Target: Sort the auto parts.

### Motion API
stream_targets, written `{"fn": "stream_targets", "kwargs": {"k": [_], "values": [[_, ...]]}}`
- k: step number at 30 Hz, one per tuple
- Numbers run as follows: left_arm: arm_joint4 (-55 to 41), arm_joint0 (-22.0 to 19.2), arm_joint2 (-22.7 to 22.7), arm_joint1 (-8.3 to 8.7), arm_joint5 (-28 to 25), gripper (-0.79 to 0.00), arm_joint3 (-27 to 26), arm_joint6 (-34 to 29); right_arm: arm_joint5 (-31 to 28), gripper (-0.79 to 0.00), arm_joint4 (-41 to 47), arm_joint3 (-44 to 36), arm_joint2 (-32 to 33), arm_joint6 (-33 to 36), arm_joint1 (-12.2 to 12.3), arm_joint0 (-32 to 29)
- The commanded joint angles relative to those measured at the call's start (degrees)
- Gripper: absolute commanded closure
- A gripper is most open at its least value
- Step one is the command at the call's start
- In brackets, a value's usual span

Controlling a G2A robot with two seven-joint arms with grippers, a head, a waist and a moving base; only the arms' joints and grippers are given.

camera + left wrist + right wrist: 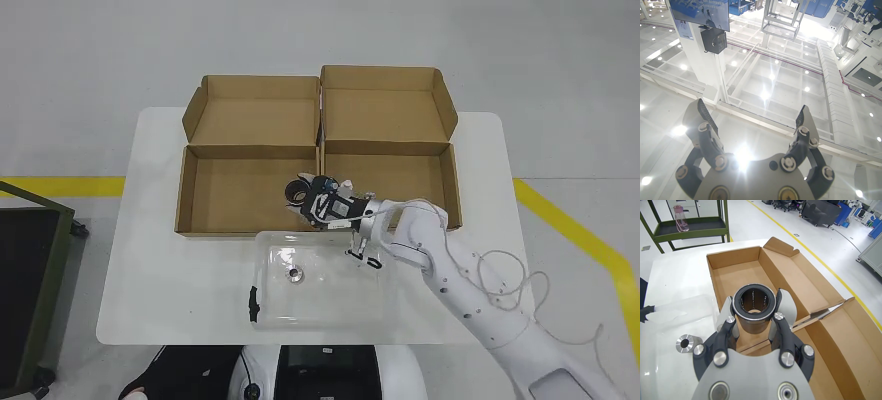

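Right gripper (754, 297) pinching black bearing (753, 321)
Held above the left cardboard box (730, 275); left gripper (752, 104) aimed at ceiling, jaws spread wide

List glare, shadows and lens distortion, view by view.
Left wrist view: ceiling lamps flare into starbursts, the strongest at the base of the left end effector. Right wrist view: even light, no glare; slight wide-angle bowing of the cardboard box edges behind the linear bearing. Top view: soft light, no hard shadows on the table.

Bright light, glare from ceiling lamps (763, 95)
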Motion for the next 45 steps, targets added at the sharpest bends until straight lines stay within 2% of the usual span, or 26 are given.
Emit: {"fn": "stream_targets", "kwargs": {"k": [1, 9, 16, 22, 28, 33, 45], "values": [[0.0, 0.0, 0.0, 0.0, 0.0, -0.785, 0.0, 0.0, 0.1, 0.0, 0.0, 1.4, -1.1, 0.6, -0.5, 0.8], [0.0, 0.0, 0.0, 0.0, 0.0, -0.785, 0.0, 0.0, -0.5, 0.0, 0.2, 5.7, -4.0, 3.0, -2.2, 3.9], [0.0, 0.0, 0.0, 0.0, 0.0, -0.785, 0.0, 0.0, -1.0, -0.065, 0.9, 8.6, -5.5, 3.6, -3.4, 5.3], [0.0, 0.0, 0.0, 0.0, 0.0, -0.785, 0.0, 0.0, -1.4, -0.2, 1.2, 11.0, -6.6, 4.1, -4.3, 5.9], [0.0, 0.0, 0.0, 0.0, 0.0, -0.785, 0.0, 0.0, -1.7, -0.268, 1.4, 12.7, -6.9, 4.2, -5.0, 6.5], [0.0, 0.0, 0.0, 0.0, 0.0, -0.785, 0.0, 0.0, -2.1, -0.363, 1.4, 13.8, -6.9, 4.5, -5.4, 6.9], [0.0, 0.0, 0.0, 0.0, 0.0, -0.785, 0.0, 0.0, -2.8, -0.391, 1.3, 15.4, -6.6, 4.8, -6.4, 8.0]]}}
